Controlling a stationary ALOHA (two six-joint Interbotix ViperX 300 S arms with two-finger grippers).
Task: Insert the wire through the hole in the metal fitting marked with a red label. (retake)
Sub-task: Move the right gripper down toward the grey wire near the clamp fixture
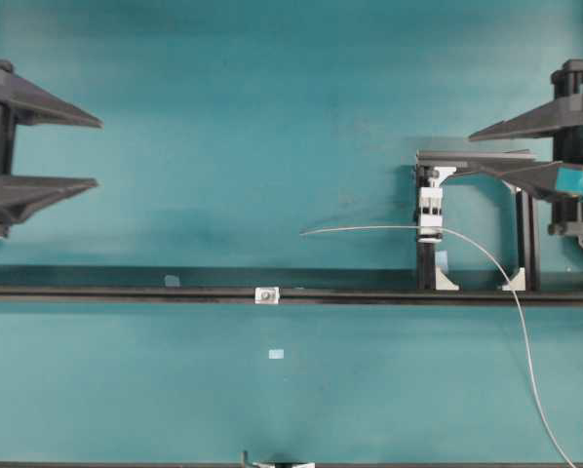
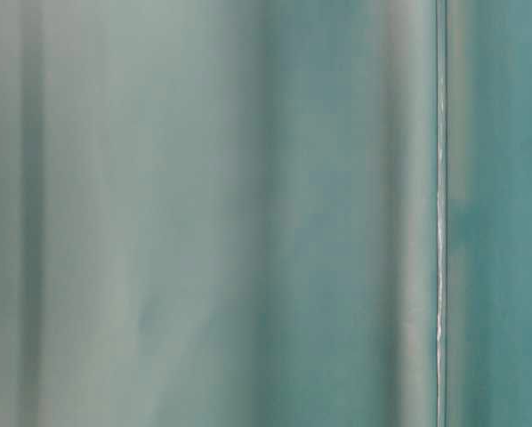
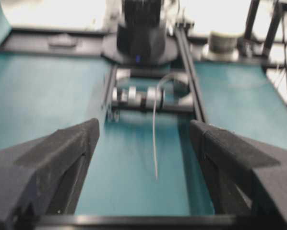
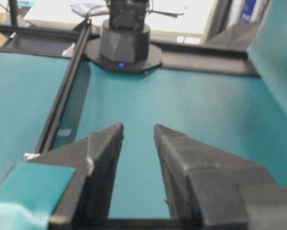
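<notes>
From overhead you see a teal worktop crossed side to side by a long black rail (image 1: 126,292). The metal fitting (image 1: 267,294), a small silvery square with a dark hole (image 1: 268,292) at its centre, sits on that rail a little left of the middle.

The wire (image 1: 369,229) is clamped in a white clamp block (image 1: 430,210) on a black frame (image 1: 525,234) towards the right edge. Its free end lies level, pointing left along the worktop, and stops short of the middle. Behind the clamp it curves down and runs off the near right corner.

Your left gripper (image 1: 95,151) rests at the far left edge, fingers apart, holding nothing. Your right gripper (image 1: 475,154) rests at the far right edge, fingers also apart and empty, just above the frame.

The wire's long axis runs roughly parallel to the rail, and its tip lies up and to the right of the fitting, well apart from it. The right gripper is much nearer the wire; the left gripper faces the wire's tip end-on, as its wrist view shows. The table-level view is too blurred to read.
</notes>
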